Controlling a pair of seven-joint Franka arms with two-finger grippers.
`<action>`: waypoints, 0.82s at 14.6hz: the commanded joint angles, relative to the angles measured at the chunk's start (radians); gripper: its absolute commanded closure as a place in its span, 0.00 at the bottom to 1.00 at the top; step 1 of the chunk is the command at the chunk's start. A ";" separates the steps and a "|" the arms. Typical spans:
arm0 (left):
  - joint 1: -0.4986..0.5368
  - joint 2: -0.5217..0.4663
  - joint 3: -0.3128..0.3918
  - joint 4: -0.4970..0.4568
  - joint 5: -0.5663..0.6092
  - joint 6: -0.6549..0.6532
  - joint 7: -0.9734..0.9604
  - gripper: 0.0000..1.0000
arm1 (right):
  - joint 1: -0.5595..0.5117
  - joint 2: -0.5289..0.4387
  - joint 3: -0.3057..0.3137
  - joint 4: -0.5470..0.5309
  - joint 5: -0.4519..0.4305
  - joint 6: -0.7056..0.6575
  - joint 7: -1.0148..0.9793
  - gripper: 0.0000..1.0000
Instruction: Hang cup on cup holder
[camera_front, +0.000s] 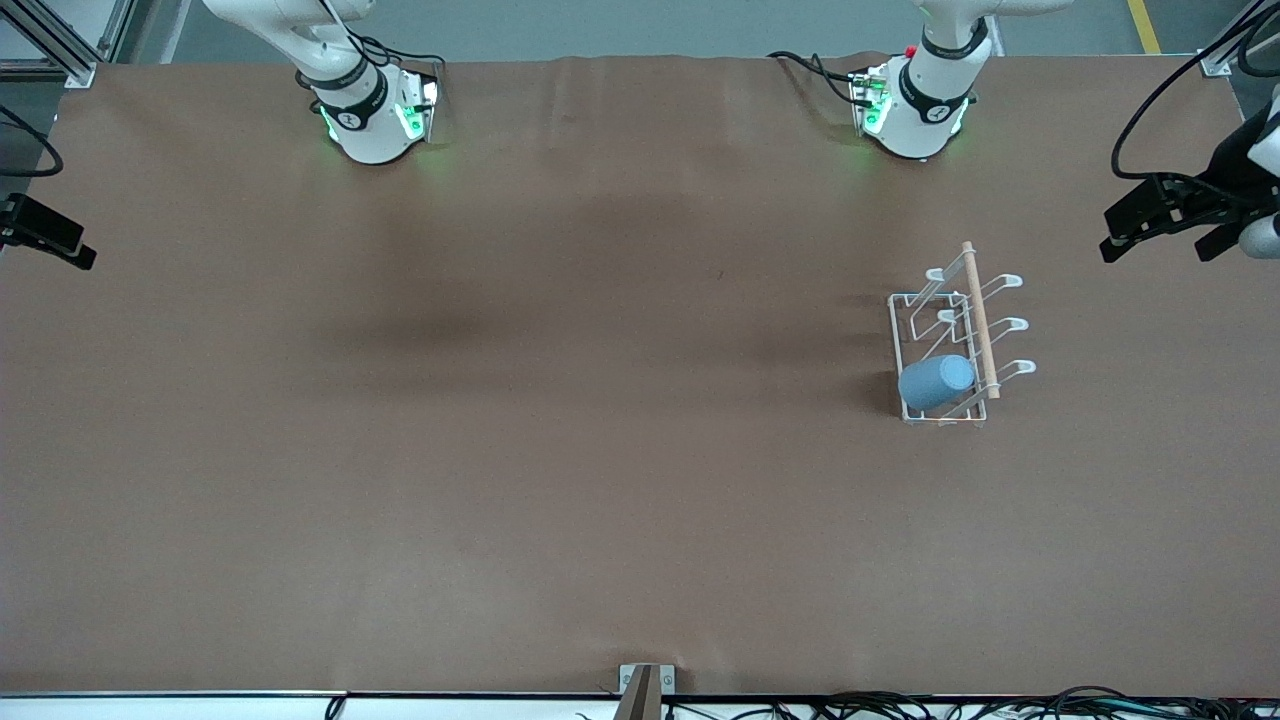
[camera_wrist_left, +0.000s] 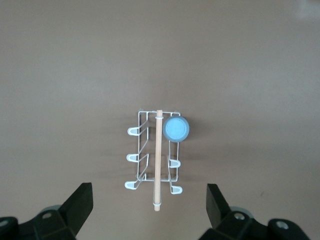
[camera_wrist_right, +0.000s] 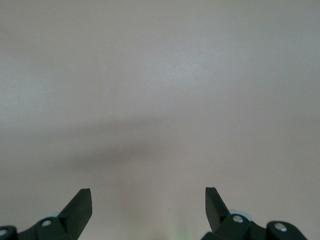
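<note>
The light-blue cup (camera_front: 935, 382) hangs mouth-down on a prong of the white wire cup holder (camera_front: 979, 320), at the holder's end nearer to the front camera, toward the left arm's end of the table. In the left wrist view the cup (camera_wrist_left: 176, 129) shows its flat bottom beside the holder's wooden rod (camera_wrist_left: 158, 160). My left gripper (camera_wrist_left: 150, 205) is open and empty, high over the table by the holder's other end. My right gripper (camera_wrist_right: 148, 207) is open and empty over bare table. Both grippers show in the front view.
The brown table (camera_front: 560, 450) carries the two arm bases (camera_front: 365, 110) (camera_front: 915, 105) along its robot edge. My black right gripper juts in at the right arm's end, and my left one at the left arm's end.
</note>
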 joint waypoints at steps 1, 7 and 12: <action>-0.008 -0.009 0.016 -0.003 -0.024 -0.018 -0.036 0.00 | -0.010 -0.028 0.004 -0.025 -0.005 0.006 -0.010 0.00; -0.016 -0.009 0.007 -0.015 0.031 -0.015 -0.034 0.00 | -0.051 -0.028 0.024 -0.022 0.043 0.006 0.007 0.00; -0.025 -0.009 -0.002 -0.015 0.035 -0.021 0.017 0.00 | -0.093 -0.028 0.082 -0.020 0.043 0.004 0.044 0.00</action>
